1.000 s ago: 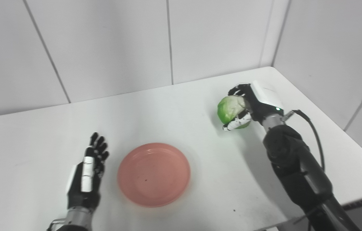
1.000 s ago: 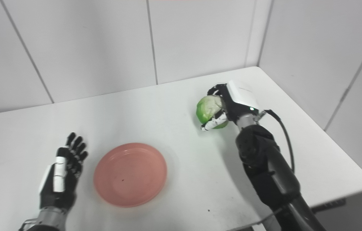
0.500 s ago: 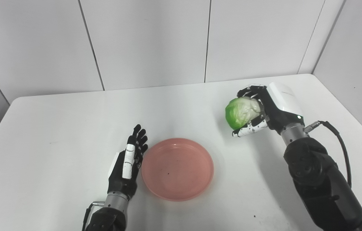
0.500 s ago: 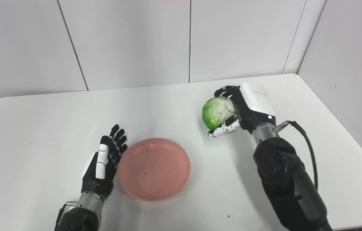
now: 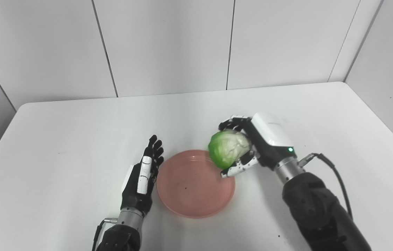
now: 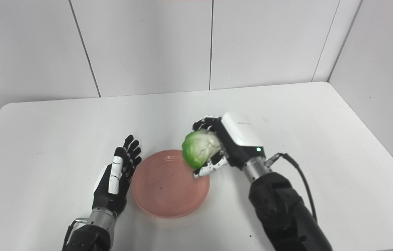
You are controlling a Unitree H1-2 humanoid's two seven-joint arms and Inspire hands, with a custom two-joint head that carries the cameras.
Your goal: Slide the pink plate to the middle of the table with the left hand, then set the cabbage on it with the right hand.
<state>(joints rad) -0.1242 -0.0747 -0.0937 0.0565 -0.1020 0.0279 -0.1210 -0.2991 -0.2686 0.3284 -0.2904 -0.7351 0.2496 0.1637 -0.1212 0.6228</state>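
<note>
The white bench [image 5: 60, 139] carries only the pink plate [image 5: 191, 190], and white wall panels [image 5: 168, 45] rise behind it and along its right side. Nothing lies between the right hand [image 5: 257, 146] and the plate.

The left hand [image 5: 143, 181] rests just beside the plate's left rim, edge-on to the bench with its palm turned toward the plate. Its fingers [image 5: 154, 150] are straight, spread a little and point away from the robot; it holds nothing. Whether it touches the rim cannot be told.

The right arm [image 5: 316, 212] reaches in from the lower right, with a black cable [image 5: 335, 181] looping off the wrist. The right hand is curled around the cabbage [image 5: 227, 150], fingers over the top and thumb [image 5: 236, 169] under it, the white back of the hand facing up and to the right.

The cabbage sits to the left of that palm, held in the air above the plate's far right rim. It is roughly round with no clear long axis; its darker green side faces left toward the plate, its paler side toward the palm.
</note>
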